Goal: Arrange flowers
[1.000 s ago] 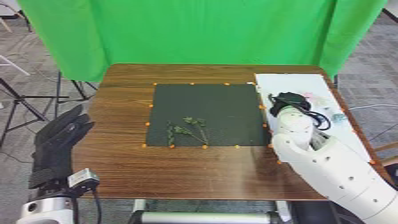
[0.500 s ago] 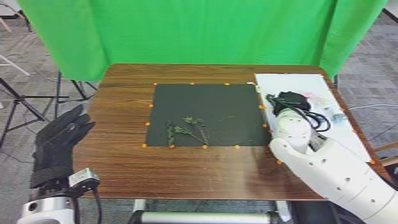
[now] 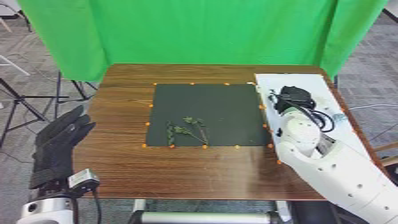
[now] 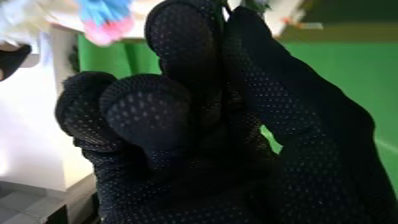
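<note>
Green sprigs (image 3: 183, 131) lie on dark mat (image 3: 191, 100); blooms (image 4: 108, 31) left to place, I judge. Right hand (image 4: 147, 112) pinches greenery (image 4: 257, 5); left hand (image 3: 60, 139), fingers relaxed.

A robot's white, jointed right arm (image 3: 342, 172) angles in from the lower right corner of the head view, black cables (image 3: 322, 120) looping beside its wrist. The black fabric-gloved right hand (image 3: 291, 96) leads, farther forward than its counterpart. In the right wrist view, its thumb (image 4: 289, 95) closes in against a raised finger (image 4: 185, 37) near the tips, while the neighboring fingers (image 4: 147, 102) curl inward. At left, the black-gloved left hand (image 3: 60, 137) is open, fingers relaxed and pointing forward from a white left arm (image 3: 46, 211).
</note>
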